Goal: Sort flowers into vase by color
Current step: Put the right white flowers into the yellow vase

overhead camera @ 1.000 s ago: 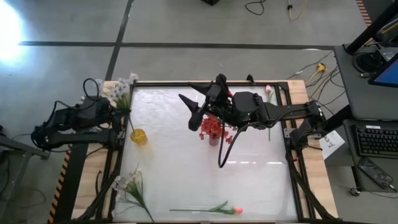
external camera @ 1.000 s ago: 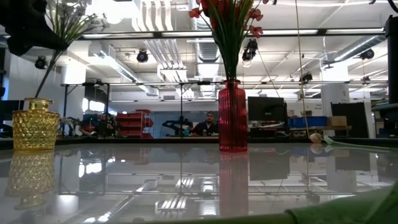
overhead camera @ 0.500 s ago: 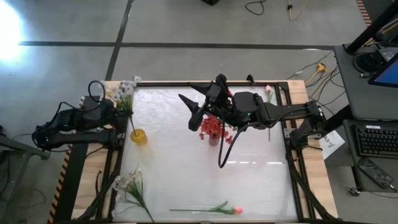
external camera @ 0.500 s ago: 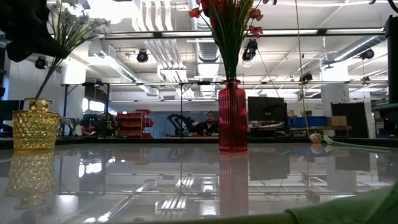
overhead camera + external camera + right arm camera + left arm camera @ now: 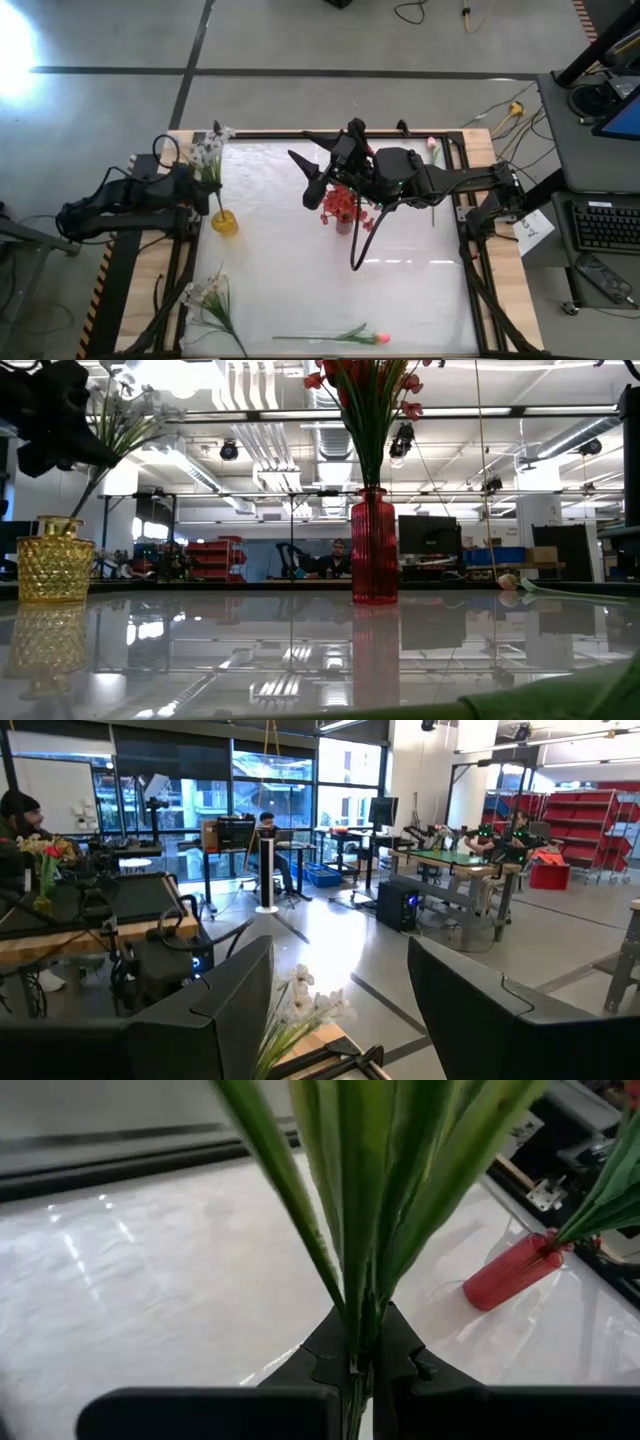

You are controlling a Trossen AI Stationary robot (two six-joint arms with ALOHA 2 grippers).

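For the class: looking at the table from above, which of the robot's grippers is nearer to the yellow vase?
Left. The left gripper, shut on the white flowers, sits just beside the yellow vase; the right gripper is open, far across by the red vase.

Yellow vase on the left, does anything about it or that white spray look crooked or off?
The yellow vase stands upright. The white spray leans steeply in it, its stem slanting out of the neck, because the left gripper, shut on the stem, holds it off to one side. Otherwise nothing looks spilled or broken.
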